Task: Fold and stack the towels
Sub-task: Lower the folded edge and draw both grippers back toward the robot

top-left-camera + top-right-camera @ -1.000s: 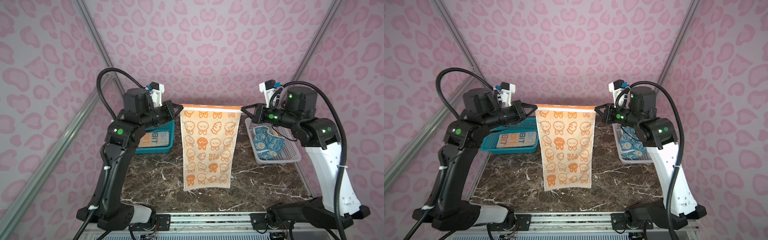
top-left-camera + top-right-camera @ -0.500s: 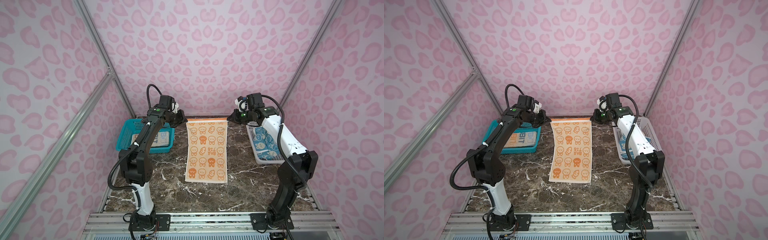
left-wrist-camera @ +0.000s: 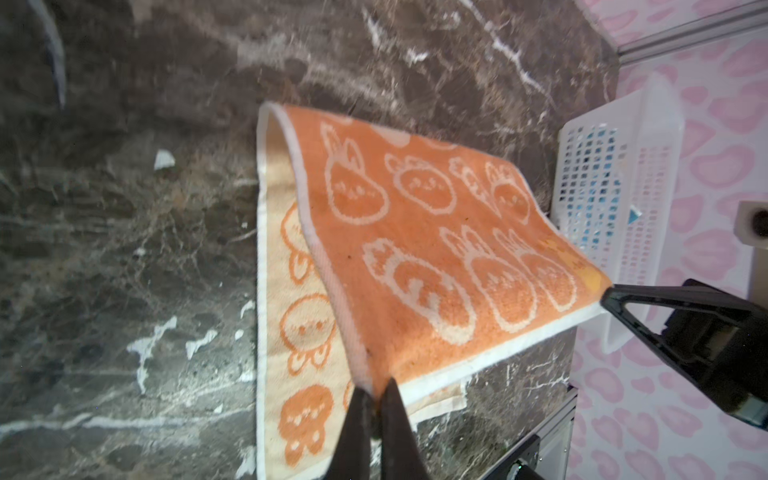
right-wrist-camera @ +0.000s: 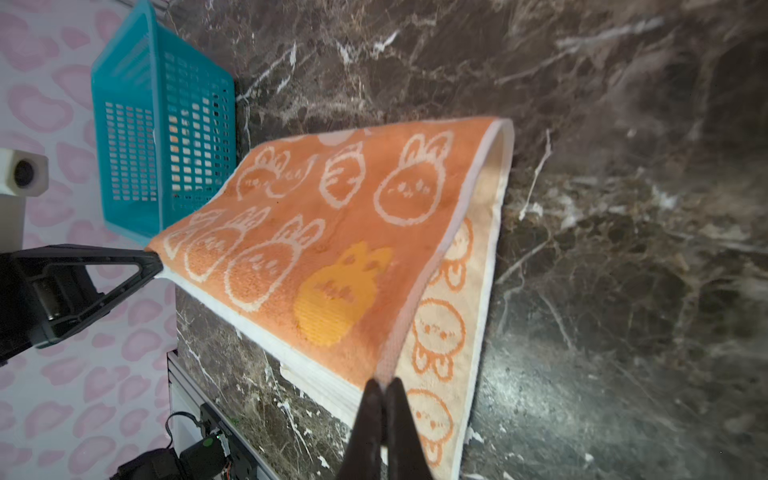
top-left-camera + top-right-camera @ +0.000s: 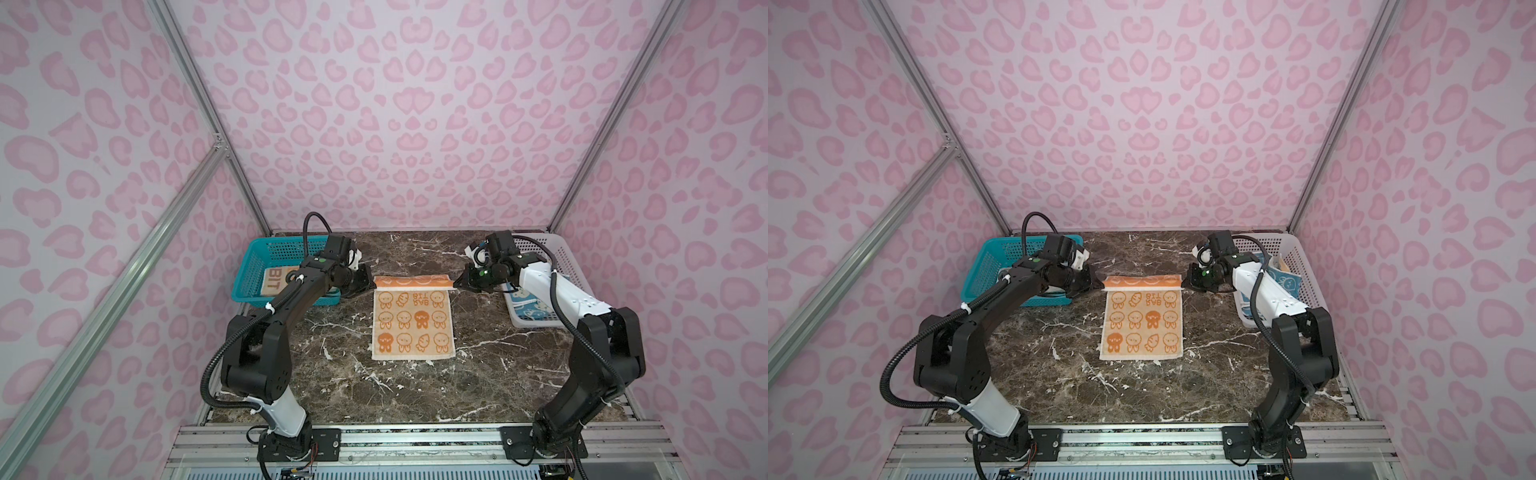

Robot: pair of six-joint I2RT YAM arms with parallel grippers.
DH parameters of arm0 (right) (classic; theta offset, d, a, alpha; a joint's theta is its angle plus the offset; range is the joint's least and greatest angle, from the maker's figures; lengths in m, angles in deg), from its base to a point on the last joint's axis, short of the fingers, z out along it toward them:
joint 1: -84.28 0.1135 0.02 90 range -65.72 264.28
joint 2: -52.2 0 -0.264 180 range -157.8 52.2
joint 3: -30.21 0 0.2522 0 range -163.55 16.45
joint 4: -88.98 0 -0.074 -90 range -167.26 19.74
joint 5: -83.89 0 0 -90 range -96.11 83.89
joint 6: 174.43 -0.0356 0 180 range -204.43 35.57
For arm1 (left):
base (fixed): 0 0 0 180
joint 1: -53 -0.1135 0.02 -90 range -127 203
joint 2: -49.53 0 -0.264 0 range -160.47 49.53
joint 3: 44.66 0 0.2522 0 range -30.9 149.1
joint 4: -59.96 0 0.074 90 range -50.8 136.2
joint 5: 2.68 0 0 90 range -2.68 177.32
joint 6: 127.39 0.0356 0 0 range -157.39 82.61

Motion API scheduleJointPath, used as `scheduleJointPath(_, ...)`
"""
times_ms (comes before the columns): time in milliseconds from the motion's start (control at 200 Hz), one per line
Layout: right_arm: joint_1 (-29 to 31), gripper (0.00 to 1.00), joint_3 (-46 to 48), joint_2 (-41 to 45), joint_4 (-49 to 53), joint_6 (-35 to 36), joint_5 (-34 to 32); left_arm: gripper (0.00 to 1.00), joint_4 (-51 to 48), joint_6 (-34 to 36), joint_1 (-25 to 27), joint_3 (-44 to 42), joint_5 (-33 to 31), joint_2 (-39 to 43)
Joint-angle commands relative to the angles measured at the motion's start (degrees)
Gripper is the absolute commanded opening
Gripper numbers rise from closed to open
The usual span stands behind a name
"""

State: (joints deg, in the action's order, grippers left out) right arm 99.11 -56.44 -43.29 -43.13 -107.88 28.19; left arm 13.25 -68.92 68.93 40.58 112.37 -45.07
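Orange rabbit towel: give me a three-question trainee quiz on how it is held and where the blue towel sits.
1. True or false: the orange rabbit towel lies wholly flat on the marble table.
2. Which holds the blue towel? A) teal basket B) white basket C) the table
3. Fill in: the left gripper and right gripper each pinch a far ___ of that towel.
Key: 1 false, its far edge is lifted; 2 B; 3 corner.
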Motion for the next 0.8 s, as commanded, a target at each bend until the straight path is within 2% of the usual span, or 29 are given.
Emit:
scheduleJointPath(0,0.96,0.00,6.71,3.97,-3.35,-0.55,-3.90,0.02,3.67,-0.92,0.81,-6.44,-3.87,4.29)
scheduleJointPath(215,5.26,0.00,20.26,10.84,-7.19,-2.92,-5.83,0.02,5.98,-1.96,2.51,-19.09,-6.64,12.08)
scheduleJointPath(470,9.47,0.00,30.09,9.99,-13.87,-6.03,-7.29,0.02,8.13,-2.54,3.89,-27.48,-7.90,14.77)
scheduleJointPath(635,9.47,0.00,31.16,9.92,-15.03,-6.46,-7.29,0.02,9.49,-3.93,5.58,-29.91,-8.03,16.11)
scheduleJointPath(795,9.43,0.00,26.38,11.64,-10.05,-4.92,-9.09,0.02,7.89,-3.80,5.74,-27.53,-8.35,16.88)
